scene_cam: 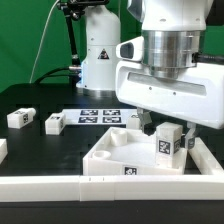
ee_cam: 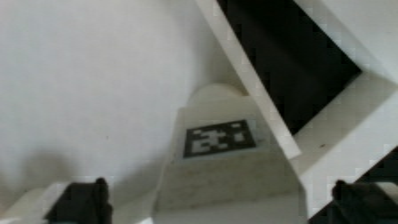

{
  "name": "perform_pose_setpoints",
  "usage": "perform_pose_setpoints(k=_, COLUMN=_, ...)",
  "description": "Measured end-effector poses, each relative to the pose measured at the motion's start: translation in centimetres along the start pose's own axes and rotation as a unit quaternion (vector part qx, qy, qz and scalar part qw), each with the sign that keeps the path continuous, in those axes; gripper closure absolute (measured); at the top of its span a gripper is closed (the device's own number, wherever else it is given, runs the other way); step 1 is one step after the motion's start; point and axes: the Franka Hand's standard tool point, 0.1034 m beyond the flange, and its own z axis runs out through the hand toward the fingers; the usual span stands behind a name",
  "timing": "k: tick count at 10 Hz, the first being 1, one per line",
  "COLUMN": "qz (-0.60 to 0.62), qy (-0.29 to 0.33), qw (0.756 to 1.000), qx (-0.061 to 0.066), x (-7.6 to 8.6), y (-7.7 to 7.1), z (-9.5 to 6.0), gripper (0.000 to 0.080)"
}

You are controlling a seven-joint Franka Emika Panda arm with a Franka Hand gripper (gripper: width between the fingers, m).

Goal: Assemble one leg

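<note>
Gripper [scene_cam: 163,128]: lower right of the exterior frame, jaws wide apart, gripping nothing.
Leg [scene_cam: 169,142]: upright at the tray's [scene_cam: 120,150] right corner, just under the fingers [ee_cam: 79,198], between them in the wrist view.
Other legs: two [scene_cam: 20,117] [scene_cam: 55,123] at left on the table [scene_cam: 40,140].
Marker board [scene_cam: 100,116]: centre, behind the tray.

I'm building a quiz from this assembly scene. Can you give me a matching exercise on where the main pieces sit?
Things:
1. leg at the gripper
2. two loose legs
3. marker board
4. square piece

Places:
A. flat on the table behind the square piece
B. on the table at the exterior view's left
C. under the gripper, near the front rail
D. upright at the square piece's corner

Pairs: 1-D, 2-B, 3-A, 4-C
</note>
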Motion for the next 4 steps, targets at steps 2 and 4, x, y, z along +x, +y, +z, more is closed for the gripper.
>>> perform_pose_setpoints(k=2, qz=0.0, qy=0.0, qw=1.0, qx=0.0, x=-0.01, y=0.02, z=0.05, gripper=0.0156)
perform_pose_setpoints(k=4, qz=0.0, qy=0.0, qw=1.0, qx=-0.001, x=-0.02, y=0.04, z=0.1, gripper=0.015)
